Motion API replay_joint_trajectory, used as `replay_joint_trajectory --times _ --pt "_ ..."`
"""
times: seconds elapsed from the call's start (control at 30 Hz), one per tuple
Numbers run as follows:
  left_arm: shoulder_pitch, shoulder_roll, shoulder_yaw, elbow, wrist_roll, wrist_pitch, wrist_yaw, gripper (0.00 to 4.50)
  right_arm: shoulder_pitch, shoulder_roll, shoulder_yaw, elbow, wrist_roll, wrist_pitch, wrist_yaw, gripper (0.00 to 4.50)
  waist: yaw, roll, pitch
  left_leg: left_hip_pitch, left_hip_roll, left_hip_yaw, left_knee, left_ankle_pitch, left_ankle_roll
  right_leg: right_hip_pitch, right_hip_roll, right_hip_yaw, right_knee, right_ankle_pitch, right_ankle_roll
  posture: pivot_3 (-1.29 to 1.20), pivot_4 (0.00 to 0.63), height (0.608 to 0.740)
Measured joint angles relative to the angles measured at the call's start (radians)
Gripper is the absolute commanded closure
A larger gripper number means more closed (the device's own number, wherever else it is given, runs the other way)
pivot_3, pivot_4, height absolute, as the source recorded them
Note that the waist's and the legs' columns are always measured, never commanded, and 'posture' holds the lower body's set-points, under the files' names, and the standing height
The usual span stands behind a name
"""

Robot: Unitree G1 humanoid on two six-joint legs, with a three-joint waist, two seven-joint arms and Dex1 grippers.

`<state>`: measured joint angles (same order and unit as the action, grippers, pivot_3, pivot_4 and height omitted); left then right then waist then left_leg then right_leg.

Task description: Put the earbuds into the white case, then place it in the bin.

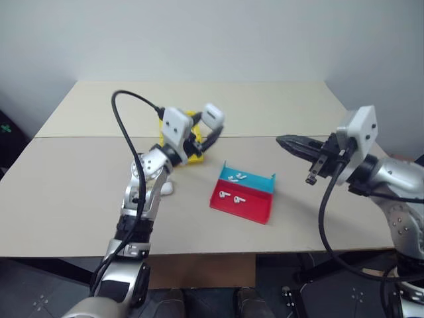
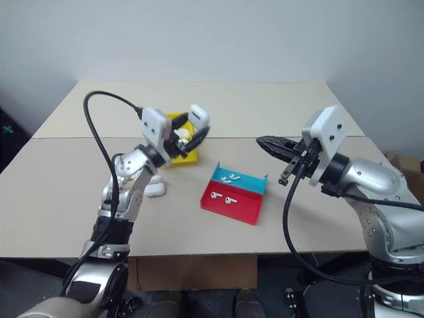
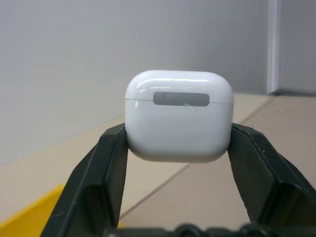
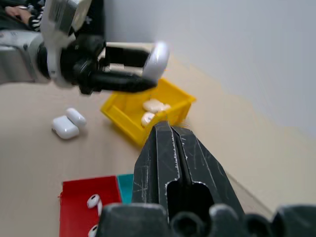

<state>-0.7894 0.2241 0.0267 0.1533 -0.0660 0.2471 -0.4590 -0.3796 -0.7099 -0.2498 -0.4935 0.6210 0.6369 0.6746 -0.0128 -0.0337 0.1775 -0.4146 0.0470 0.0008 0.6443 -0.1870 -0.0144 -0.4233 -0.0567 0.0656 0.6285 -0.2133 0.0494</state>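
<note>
The left gripper (image 3: 178, 148) has its jaws clamped on the white case (image 3: 178, 116), lid closed, held in the air just above the yellow bin (image 4: 148, 116) at the far middle of the counter (image 1: 66, 192). The right gripper (image 4: 170, 143) hangs to the right with jaws pressed together and empty. The loading looks done for this case and only the drop into the bin remains, though earbuds (image 1: 232, 197) lie in the red-and-blue tray (image 1: 255, 213) and another case (image 4: 64, 127) sits left of the bin.
</note>
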Motion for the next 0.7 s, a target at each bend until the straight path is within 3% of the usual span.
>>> replay_joint_trajectory --times 0.07,0.17,0.27,0.6,0.7 --pt "-0.052 0.017 0.009 -0.013 0.026 0.112 0.069 1.74 0.028 0.014 -0.015 -0.018 0.013 0.011 -0.032 4.45 -0.008 0.0 0.0 0.0 0.0 0.0 0.0 0.0 0.0 0.0 0.0 0.0 0.0 0.0 0.0 0.0 0.15 0.74" --pt "-0.1 -0.044 0.064 -0.029 0.029 0.267 0.222 1.74 0.05 0.017 -0.017 -0.029 0.016 0.013 -0.05 4.45 -0.006 0.0 0.0 0.0 0.0 0.0 0.0 0.0 0.0 0.0 0.0 0.0 -0.001 0.0 0.0 0.0 0.15 0.74" --pt "-0.137 -0.056 0.04 0.018 0.081 0.407 0.326 1.74 0.054 0.002 0.005 -0.027 -0.001 0.014 -0.048 4.45 -0.005 0.0 0.0 0.0 0.0 0.0 0.0 0.0 0.0 0.0 0.0 0.0 0.0 0.0 0.0 0.0 0.15 0.74" --pt "-0.262 -0.034 0.059 0.319 0.102 0.448 0.408 1.74 0.072 -0.046 0.045 -0.008 -0.067 0.014 -0.047 4.45 -0.002 -0.001 0.0 -0.001 -0.001 0.0 -0.001 0.0 0.0 -0.001 -0.001 0.0 -0.002 -0.001 0.001 0.0 0.15 0.74" --pt "-0.264 -0.036 0.046 0.394 0.102 0.445 0.399 0.67 0.085 -0.046 0.044 -0.009 -0.068 0.014 -0.048 4.5 -0.002 -0.001 0.0 -0.001 -0.002 0.0 -0.001 0.0 0.0 -0.001 -0.001 0.0 -0.002 -0.001 0.001 0.0 0.15 0.74"
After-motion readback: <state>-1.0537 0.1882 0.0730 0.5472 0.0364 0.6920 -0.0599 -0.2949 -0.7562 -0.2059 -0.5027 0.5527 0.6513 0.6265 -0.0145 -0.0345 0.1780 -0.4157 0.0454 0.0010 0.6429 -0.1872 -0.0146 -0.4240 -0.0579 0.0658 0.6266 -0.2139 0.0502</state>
